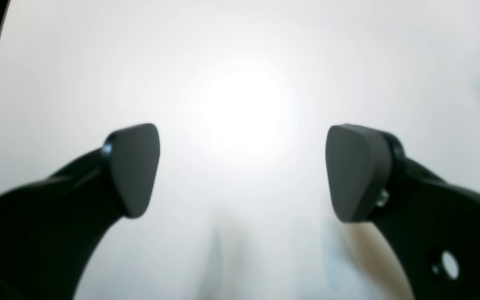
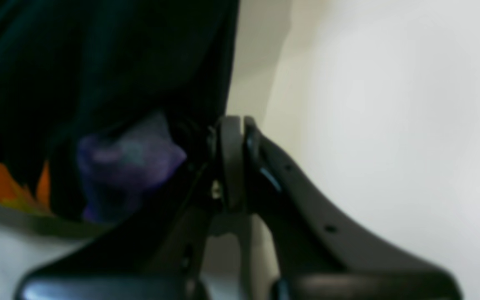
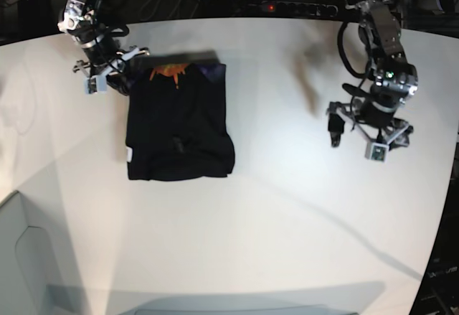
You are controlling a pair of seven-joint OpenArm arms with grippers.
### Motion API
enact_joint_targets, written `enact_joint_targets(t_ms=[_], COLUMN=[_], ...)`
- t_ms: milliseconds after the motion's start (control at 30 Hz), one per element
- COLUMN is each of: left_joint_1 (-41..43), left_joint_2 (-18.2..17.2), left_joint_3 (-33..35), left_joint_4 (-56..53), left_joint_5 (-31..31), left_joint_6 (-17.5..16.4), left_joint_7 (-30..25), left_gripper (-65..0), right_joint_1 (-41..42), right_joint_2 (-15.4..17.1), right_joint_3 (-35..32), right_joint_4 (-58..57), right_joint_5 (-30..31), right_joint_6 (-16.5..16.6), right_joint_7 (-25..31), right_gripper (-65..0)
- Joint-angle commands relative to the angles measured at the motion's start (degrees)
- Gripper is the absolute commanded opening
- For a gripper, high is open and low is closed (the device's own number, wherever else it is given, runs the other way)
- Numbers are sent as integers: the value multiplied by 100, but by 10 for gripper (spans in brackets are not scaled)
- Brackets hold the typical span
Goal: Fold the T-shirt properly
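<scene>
White table [image 3: 287, 207], glare at centre. Far left: right gripper [image 2: 229, 166] shut and empty above the neck-end corner of T-shirt [image 3: 179, 128], which lies folded into a rectangle left of middle. Risk: pulling away once pinched would drag the fold open. Right: left gripper [image 1: 242, 171] spread wide, empty, well clear. No containers visible.

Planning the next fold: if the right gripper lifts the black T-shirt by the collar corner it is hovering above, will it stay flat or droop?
The T-shirt is soft cloth, so it will probably droop. Its stacked layers may slide apart. The right gripper would pinch only the edge; expect sag.
</scene>
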Motion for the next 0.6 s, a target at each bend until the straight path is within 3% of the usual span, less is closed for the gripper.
enact_joint_targets(t_ms=[0,133,200,267,467,567], left_joint_1=[50,507,691,894,1597,2063], left_joint_2=[-34,-34,-61,-87,-114,-114], left_joint_3=[-84,-136,-145,-207,-664,-840], left_joint_4=[114,123,131,140,808,1037], left_joint_5=[-34,-113,-474,-922,-1625,-1828], left_joint_6=[15,6,6,6,32,32], left_joint_7=[-104,-104,-104,-104,-95,-95], left_gripper=[-46,-48,-66,-134,-439,-530], right_joint_1=[-5,-31,-110,-189,-374,-690], right_joint_2=[-4,-13,-13,-57,-505,-585], right_joint_3=[-4,23,31,128,1148,1438], right_joint_4=[102,199,331,559,1219,1263], right_joint_5=[78,96,96,96,96,96], right_joint_6=[67,67,67,67,67,67], right_joint_7=[91,91,100,100,30,-84], right_gripper=[-650,-650,-650,-650,-650,-650])
